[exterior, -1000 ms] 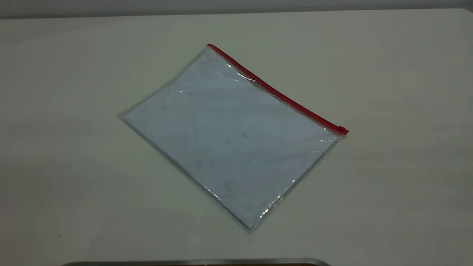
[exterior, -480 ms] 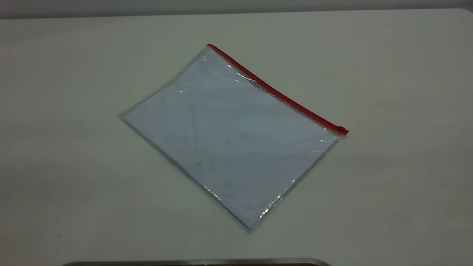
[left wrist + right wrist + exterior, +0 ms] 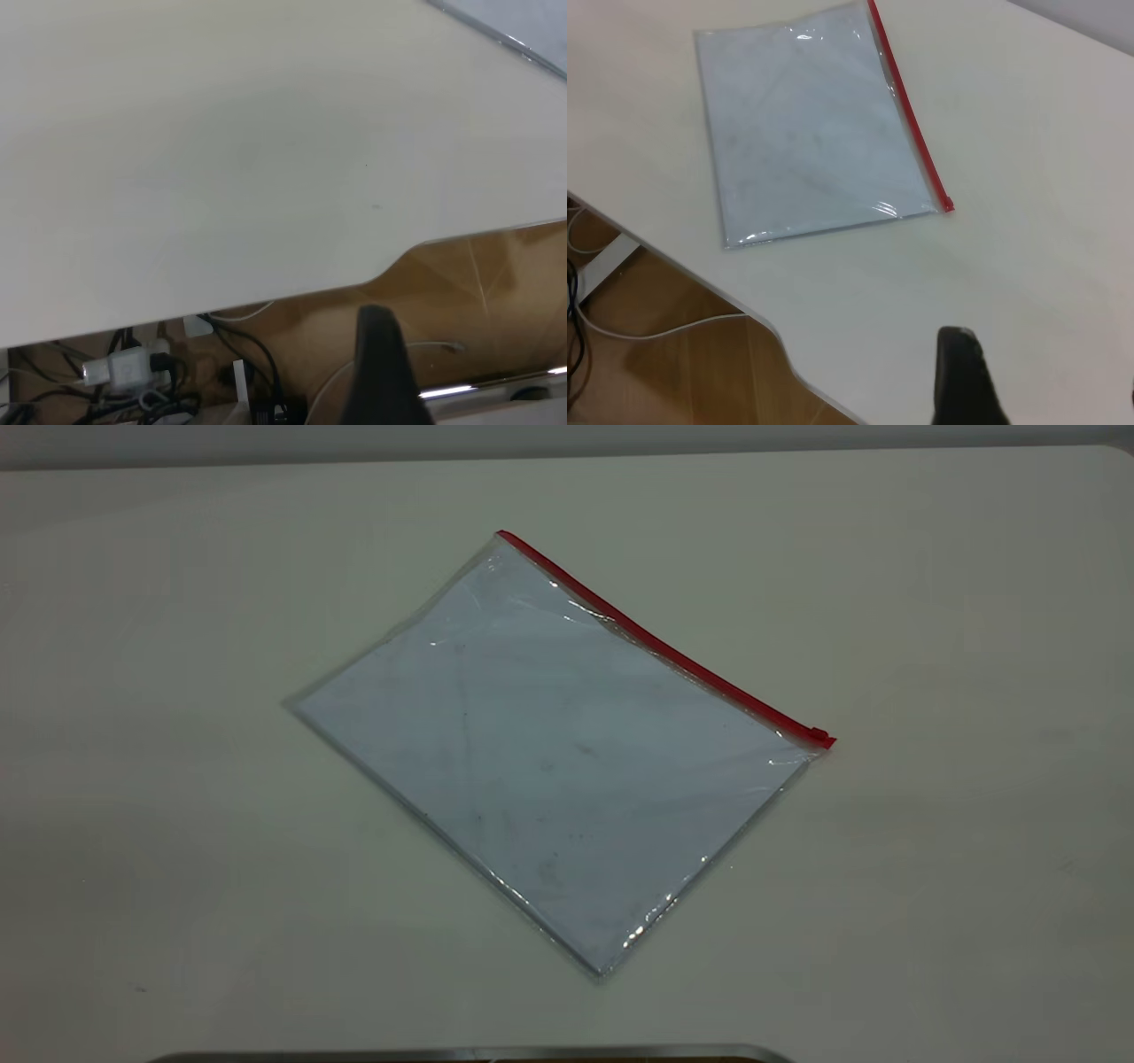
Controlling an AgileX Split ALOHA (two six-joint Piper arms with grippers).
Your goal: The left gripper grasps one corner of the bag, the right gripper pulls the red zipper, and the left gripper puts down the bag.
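The bag (image 3: 549,753) lies flat and skewed on the white table, clear with a pale bluish inside. The red zipper (image 3: 664,646) runs along its far right long edge, with the slider tab (image 3: 819,737) at the right-hand corner. Neither gripper shows in the exterior view. My left gripper (image 3: 483,345) hangs beyond the table's edge, far from the bag (image 3: 532,22), and only one black finger (image 3: 381,372) shows, with nothing beside it. My right gripper (image 3: 1050,363) is open and empty over the table, short of the bag (image 3: 806,124) and the zipper (image 3: 908,124).
The table's near edge has a curved cut-out (image 3: 390,266). Cables and a power strip (image 3: 133,367) lie on the floor below it. A metal rim (image 3: 469,1054) shows at the exterior view's bottom edge. Bare tabletop (image 3: 930,824) surrounds the bag.
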